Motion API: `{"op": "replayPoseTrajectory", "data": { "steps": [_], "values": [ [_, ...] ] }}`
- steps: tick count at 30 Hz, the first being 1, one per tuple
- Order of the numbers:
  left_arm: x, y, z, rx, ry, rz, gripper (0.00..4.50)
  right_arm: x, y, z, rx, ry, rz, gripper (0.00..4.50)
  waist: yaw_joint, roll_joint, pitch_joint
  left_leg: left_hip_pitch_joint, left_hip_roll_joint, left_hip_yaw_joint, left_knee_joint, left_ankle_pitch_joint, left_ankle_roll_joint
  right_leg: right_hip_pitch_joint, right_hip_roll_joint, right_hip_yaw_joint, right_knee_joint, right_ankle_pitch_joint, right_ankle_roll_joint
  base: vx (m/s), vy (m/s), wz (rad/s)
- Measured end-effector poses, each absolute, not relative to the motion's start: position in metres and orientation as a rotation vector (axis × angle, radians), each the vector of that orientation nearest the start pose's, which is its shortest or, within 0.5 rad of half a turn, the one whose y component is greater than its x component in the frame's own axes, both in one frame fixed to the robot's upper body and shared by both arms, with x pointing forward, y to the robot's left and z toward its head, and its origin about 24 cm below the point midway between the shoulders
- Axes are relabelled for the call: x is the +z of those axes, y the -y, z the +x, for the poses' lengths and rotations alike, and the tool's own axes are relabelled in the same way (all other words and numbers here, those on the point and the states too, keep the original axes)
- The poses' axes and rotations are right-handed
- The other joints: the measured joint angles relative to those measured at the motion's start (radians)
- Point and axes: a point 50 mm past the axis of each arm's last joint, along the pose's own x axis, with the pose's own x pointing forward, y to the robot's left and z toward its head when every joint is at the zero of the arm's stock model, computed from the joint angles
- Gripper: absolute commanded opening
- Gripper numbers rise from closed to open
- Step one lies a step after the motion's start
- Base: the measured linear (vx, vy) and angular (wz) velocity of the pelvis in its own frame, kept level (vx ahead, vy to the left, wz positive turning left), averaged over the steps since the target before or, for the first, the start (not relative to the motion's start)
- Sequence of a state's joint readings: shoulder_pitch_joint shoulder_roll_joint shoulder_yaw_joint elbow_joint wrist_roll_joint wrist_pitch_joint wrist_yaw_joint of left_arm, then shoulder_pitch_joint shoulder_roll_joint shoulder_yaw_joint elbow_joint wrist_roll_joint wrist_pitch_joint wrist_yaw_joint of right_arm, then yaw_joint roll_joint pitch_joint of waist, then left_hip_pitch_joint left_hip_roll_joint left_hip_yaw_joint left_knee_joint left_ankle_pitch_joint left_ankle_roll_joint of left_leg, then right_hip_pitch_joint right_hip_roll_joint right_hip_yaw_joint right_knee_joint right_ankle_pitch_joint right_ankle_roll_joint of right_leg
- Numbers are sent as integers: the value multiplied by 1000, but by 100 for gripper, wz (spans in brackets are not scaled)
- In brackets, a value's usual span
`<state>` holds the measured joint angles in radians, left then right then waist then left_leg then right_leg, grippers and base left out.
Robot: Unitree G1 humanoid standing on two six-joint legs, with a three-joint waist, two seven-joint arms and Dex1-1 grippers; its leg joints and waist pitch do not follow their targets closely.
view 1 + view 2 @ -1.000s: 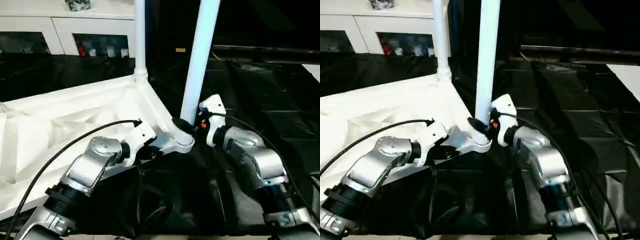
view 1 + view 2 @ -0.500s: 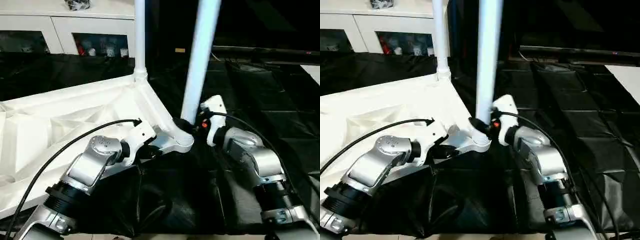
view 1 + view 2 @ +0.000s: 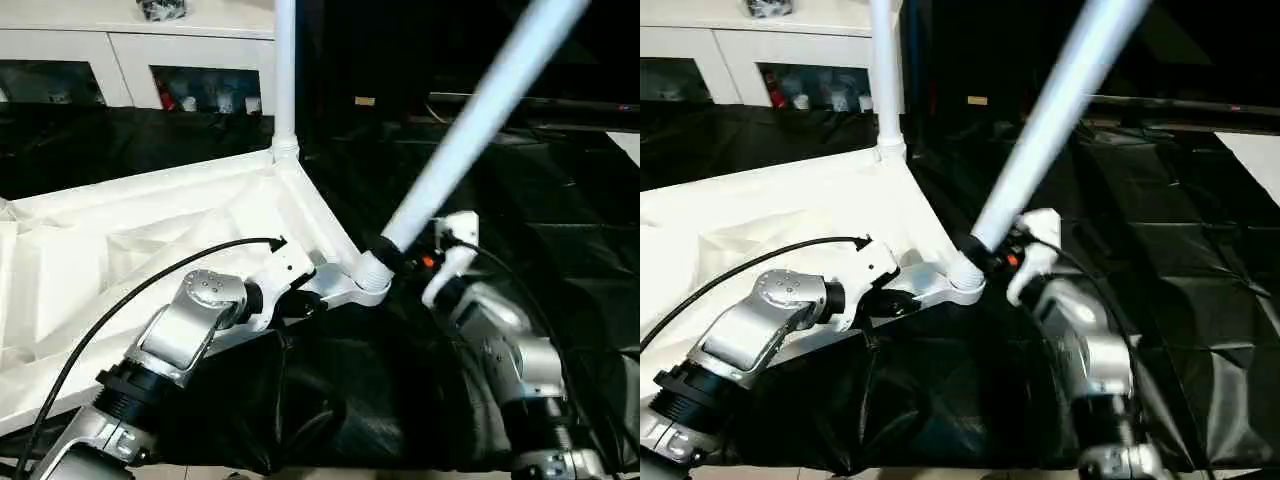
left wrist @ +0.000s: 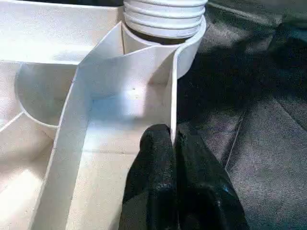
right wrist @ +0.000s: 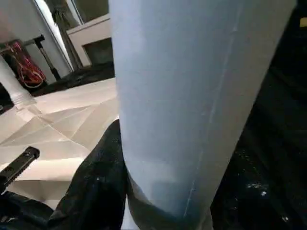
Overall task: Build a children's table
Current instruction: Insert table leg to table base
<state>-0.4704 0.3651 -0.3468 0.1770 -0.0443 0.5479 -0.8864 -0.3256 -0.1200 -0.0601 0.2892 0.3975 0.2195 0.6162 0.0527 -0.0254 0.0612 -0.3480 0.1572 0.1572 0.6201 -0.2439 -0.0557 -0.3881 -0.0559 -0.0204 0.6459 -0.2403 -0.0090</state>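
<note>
The children's table top (image 3: 150, 230) lies upside down on a black sheet, its ribs facing up. One white leg (image 3: 284, 80) stands upright in the far corner socket. A second leg (image 3: 470, 120) leans steeply to the right, its threaded end (image 4: 165, 17) at the near corner socket (image 3: 365, 285). My right gripper (image 3: 392, 250) is shut on this leg just above the socket, and a black finger (image 5: 96, 191) shows beside the tube (image 5: 192, 96). My left gripper (image 4: 173, 143) is shut on the thin rim wall of the table top, close to that same socket.
A white cabinet with glass doors (image 3: 120, 60) stands behind the table top. The black sheet (image 3: 560, 200) spreads wrinkled to the right and front. A black cable (image 3: 150, 285) arcs over my left forearm. A dark ledge (image 3: 540, 100) runs across the back right.
The near leg has swung from almost upright to a steep lean to the right, and my right wrist has turned with it. The left gripper keeps its hold on the rim.
</note>
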Motion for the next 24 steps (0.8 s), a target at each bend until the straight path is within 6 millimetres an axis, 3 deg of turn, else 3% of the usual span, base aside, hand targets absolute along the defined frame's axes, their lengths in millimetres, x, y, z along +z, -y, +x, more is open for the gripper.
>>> {"op": "replayPoseTrajectory", "data": {
  "steps": [9,24],
  "values": [
    [59,-111,299,-1080,-522,339,0,60,132,297,697,-74,124,187,2,1,0,0,0,0,0,0,0,0,0,0,0,0,0,0,0,0],
    [58,-119,301,-1085,-530,361,0,72,120,322,911,-161,-94,187,-23,-1,0,2,1,0,0,3,-1,2,0,0,0,3,-3,0,0,0]
  ]
}}
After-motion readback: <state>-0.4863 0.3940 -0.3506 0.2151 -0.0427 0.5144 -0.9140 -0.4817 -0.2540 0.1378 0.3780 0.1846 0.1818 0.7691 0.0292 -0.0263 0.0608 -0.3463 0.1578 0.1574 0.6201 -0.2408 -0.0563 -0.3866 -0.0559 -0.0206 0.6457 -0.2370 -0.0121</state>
